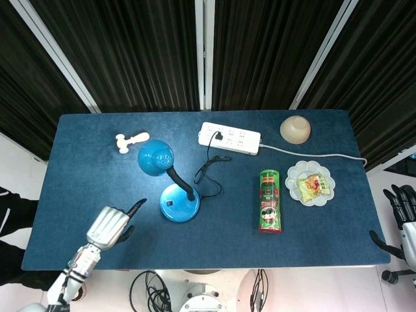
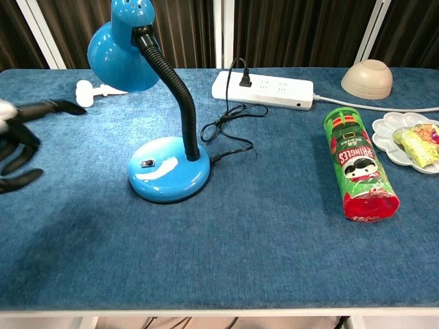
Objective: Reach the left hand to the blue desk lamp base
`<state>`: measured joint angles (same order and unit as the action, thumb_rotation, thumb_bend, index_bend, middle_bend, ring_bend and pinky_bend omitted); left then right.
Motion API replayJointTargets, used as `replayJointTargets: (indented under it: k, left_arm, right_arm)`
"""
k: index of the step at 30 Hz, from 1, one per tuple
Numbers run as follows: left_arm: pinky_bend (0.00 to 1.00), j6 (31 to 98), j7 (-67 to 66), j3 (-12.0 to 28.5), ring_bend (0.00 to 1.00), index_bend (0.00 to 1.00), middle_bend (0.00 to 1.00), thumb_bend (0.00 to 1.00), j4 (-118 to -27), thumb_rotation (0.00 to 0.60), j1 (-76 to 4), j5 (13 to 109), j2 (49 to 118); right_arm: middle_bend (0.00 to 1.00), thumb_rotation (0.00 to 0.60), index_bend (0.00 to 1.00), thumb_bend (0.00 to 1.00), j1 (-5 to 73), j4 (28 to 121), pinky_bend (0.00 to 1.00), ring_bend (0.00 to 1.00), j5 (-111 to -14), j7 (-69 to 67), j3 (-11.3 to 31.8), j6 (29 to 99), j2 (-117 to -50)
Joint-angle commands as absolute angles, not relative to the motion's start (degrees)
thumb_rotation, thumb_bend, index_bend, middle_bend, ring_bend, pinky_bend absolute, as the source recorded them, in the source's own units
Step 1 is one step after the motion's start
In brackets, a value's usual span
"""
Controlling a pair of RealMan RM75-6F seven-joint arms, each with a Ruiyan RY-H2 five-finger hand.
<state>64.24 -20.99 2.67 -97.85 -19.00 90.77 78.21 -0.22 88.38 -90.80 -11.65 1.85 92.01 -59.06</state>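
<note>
The blue desk lamp stands mid-table on its round base [image 1: 179, 203] [image 2: 169, 177], with a black gooseneck and a blue shade [image 1: 155, 158] [image 2: 123, 49]. My left hand [image 1: 112, 224] [image 2: 24, 144] hovers over the table's front left, a short way left of the base and not touching it. One finger points toward the base, the others are loosely curled, and it holds nothing. My right hand [image 1: 403, 218] hangs open off the table's right edge, only partly in the head view.
A white power strip [image 1: 229, 138] holds the lamp's plug, its black cord looping to the base. A green Pringles can [image 1: 270, 201] lies right of the lamp. A white plate [image 1: 296, 175] with snacks, a beige bowl [image 1: 295, 129] and a white handle-shaped object [image 1: 131, 140] are further off.
</note>
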Motion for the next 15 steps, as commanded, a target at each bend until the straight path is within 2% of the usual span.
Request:
replayJointTargets:
  k: [1, 5, 15]
  left_arm:
    - [0.76, 59.1, -22.2, 3.6, 0.74, 0.11, 0.77, 0.42, -95.5, 0.6, -22.5, 86.6, 81.5]
    - [0.76, 57.2, -26.3, 3.7, 0.74, 0.11, 0.77, 0.42, -93.3, 0.6, -24.1, 84.3, 83.9]
    - [0.76, 53.4, -25.9, 3.8, 0.74, 0.11, 0.78, 0.42, -89.6, 0.6, -27.2, 78.9, 88.0]
  right_arm:
    - [0.0, 0.6, 0.0, 0.18, -0.2, 88.3, 0.0, 0.0, -90.7, -11.9, 2.0, 92.0, -58.9]
    - [0.0, 0.6, 0.0, 0.18, -0.3, 88.4, 0.0, 0.0, -90.6, -12.1, 2.1, 92.3, -58.8]
    - [0.0, 0.6, 0.0, 0.18, -0.4, 87.8, 0.0, 0.0, -89.5, -12.7, 2.4, 91.5, -59.1]
